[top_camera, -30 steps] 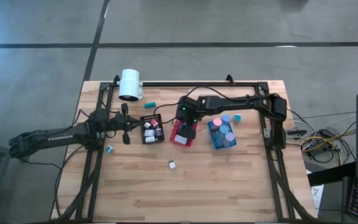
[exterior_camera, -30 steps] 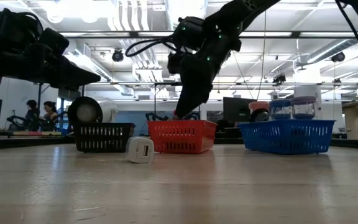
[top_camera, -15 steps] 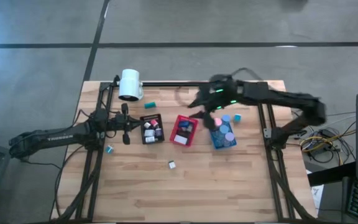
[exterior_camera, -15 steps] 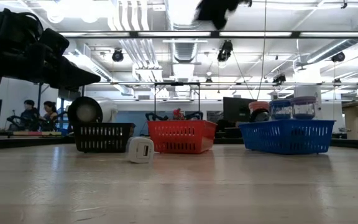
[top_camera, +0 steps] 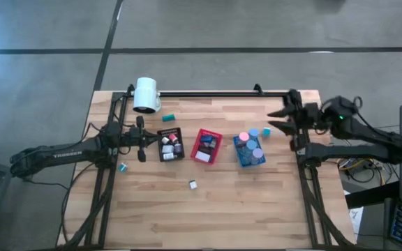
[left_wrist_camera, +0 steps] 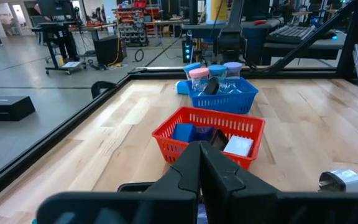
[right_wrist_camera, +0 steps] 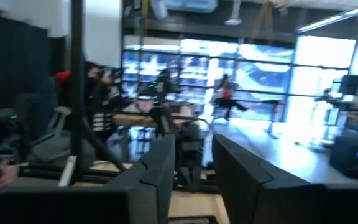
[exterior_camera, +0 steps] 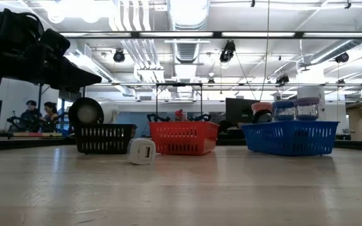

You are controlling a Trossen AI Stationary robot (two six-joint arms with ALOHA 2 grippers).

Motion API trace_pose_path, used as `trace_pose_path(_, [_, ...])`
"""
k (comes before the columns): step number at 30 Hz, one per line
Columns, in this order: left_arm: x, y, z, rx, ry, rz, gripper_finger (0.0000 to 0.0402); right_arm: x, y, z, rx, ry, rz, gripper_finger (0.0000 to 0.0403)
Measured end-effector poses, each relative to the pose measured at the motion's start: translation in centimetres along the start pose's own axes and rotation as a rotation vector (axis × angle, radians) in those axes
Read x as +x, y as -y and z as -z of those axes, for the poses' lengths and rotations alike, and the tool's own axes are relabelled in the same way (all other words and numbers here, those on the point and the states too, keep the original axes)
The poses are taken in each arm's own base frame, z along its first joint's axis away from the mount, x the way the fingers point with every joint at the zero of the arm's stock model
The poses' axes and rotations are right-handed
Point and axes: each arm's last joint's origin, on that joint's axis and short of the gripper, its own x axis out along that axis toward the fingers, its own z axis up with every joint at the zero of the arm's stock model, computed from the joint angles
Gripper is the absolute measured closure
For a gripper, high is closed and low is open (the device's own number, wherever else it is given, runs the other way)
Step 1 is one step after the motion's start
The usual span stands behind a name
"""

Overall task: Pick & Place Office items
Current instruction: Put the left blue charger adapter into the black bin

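Wooden bench [top_camera: 208, 209] carried the three trays, black [top_camera: 170, 145], red [top_camera: 206, 146] and blue [top_camera: 249, 150], already with office items inside. We judged a sorting step was between picks: the right tool [top_camera: 283, 118], at the right of the high frame, held nothing, its fingers a little apart. The left tool [top_camera: 140, 139] waited closed beside the black tray. Next, one loose white block [top_camera: 193, 184] at lower centre needed reaching. Items inside the trays included lidded jars in the blue one.

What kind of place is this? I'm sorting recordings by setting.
Probably an open-plan robotics lab or workshop: a wooden table on a bare concrete floor, exposed ceiling ducts with strip lights overhead, and people at desks in the background.
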Motion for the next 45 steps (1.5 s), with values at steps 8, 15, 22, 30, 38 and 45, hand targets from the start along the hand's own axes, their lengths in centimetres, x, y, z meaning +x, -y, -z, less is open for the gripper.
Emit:
trace_pose_path(8, [0.0, 0.0, 0.0, 0.0, 0.0, 0.0, 0.0388, -5.1, -1.3, 4.7, -0.024, 0.065, 0.068, 0.0379])
trace_pose_path(15, [0.0, 0.0, 0.0, 0.0, 0.0, -0.003, 0.0388, -7.1, -1.8, 9.0, -0.044, 0.103, 0.071, 0.0391])
trace_pose_path(22, [0.0, 0.0, 0.0, 0.007, 0.0, -0.003, 0.0388, -7.2, -1.7, 13.7, -0.042, 0.114, 0.144, 0.039])
trace_pose_path(30, [0.0, 0.0, 0.0, 0.008, 0.0, -0.005, 0.0388, -6.9, -1.6, 17.0, -0.029, 0.068, 0.146, 0.039])
trace_pose_path(38, [0.0, 0.0, -0.1, 0.012, 0.005, -0.007, 0.0388, -6.9, -1.6, 17.8, -0.035, 0.042, 0.146, 0.039])
trace_pose_path(45, [0.0, 0.0, -0.1, 0.022, 0.007, -0.008, 0.0388, -6.9, -1.6, 18.1, -0.055, 0.03, 0.146, 0.039])
